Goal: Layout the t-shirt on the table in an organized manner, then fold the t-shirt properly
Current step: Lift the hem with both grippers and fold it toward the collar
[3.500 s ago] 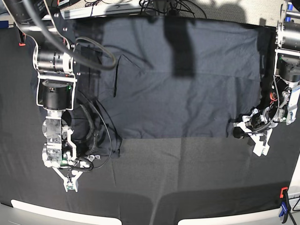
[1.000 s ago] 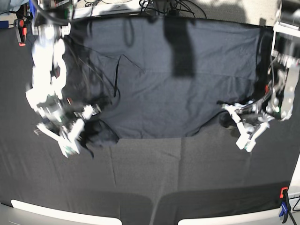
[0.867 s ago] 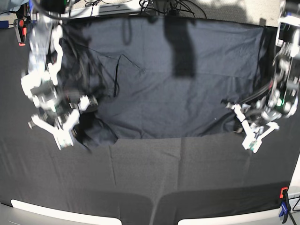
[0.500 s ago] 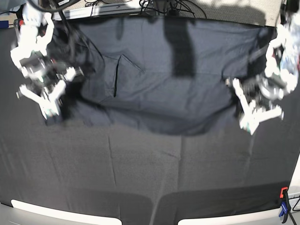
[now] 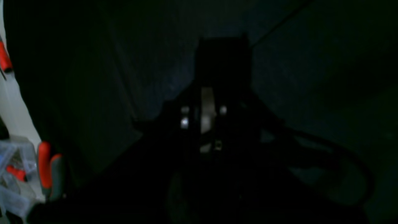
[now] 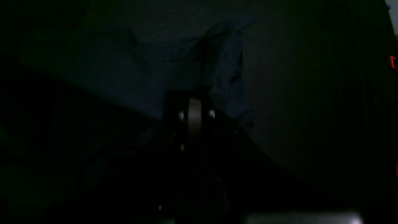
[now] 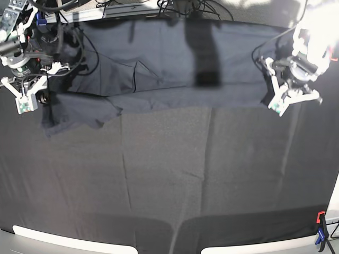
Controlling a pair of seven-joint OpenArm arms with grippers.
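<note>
Black matte cloth covers the wide tabletop, with pale edges at the near side and a red and blue clamp at the near corner. Across the far half lies the t-shirt, dark navy, spread wide from side to side; its near edge runs roughly level through the middle, while one corner sags lower and crumpled below the right hand.

Judging by this, the fold is in hand: both arms sit high at the shirt's two sides, as if carrying the near hem toward the far edge to halve the garment. The next move calls for laying that hem down evenly on the far part and smoothing the drooping corner, so that the fold line comes out straight; both hands would need to let go together.

The right hand hangs at the shirt's edge, on the base view's left, just above the sagging corner. Its wrist view is nearly black; fabric bunches right at the fingertips, which are shut in a pinch. The left hand sits at the opposite edge, blurred in the base view. Its wrist view is likewise too dark, and I cannot tell whether it grips cloth or merely touches it.
</note>
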